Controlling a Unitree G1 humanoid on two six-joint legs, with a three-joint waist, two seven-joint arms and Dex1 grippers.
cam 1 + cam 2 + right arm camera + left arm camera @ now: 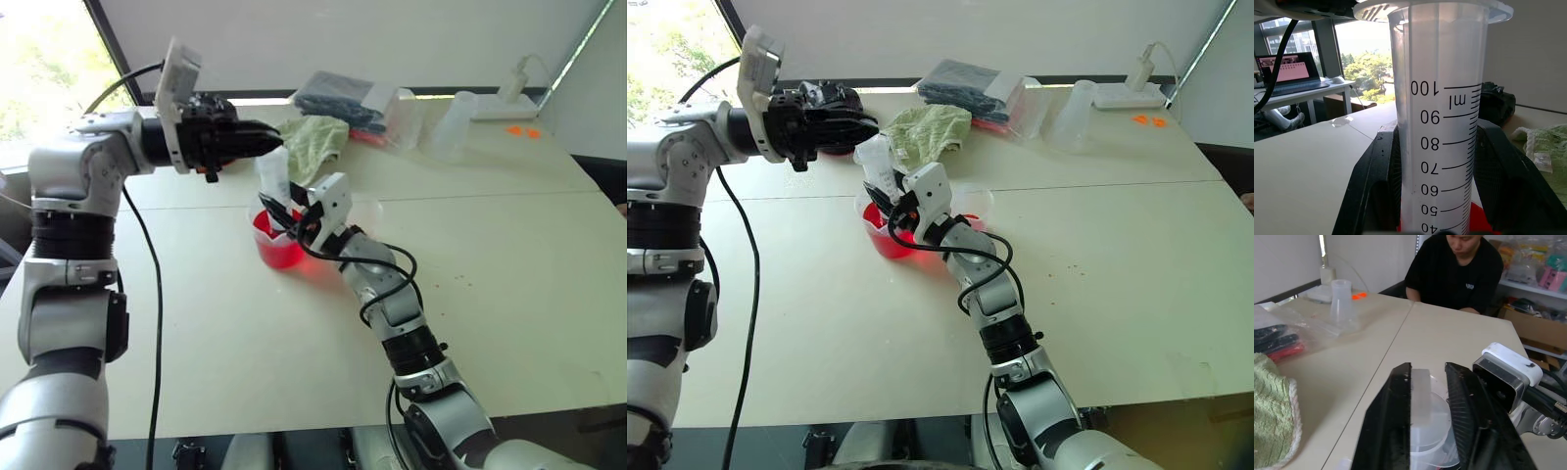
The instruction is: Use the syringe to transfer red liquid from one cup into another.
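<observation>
Syringe (1437, 122) stands upright near the middle of the white table (509, 294), its lower end down in the spouted beaker (278, 245) of red liquid (279, 253). Its clear graduated barrel is pinched between the two black fingers of the right gripper (1437, 196), which are pressed against its sides along the upper half of the scale. The left gripper (266, 139) reaches in level from the left at the syringe's top; its fingers (1388, 431) are still open about the pale plunger end (1420, 396), seen between them in the left wrist view.

Judged from its look, the syringe is light, rigid plastic with a smooth, probably slippery wall; a grip across the barrel's middle seems soundest, with the plunger end taken separately for drawing. The beaker is thin and light, so a sideways tug could tip it and spill.

The right forearm rises from the near edge, slanting far and left, with the wrist camera just below the barrel. The left arm is raised with elbow bent, its forearm running rightward above the table.

Farther off lie a green cloth (315, 142), a bag of dark items (338, 98), a clear tub (451, 122) and a power strip (509, 98). A person (1457, 269) sits at the right end.
</observation>
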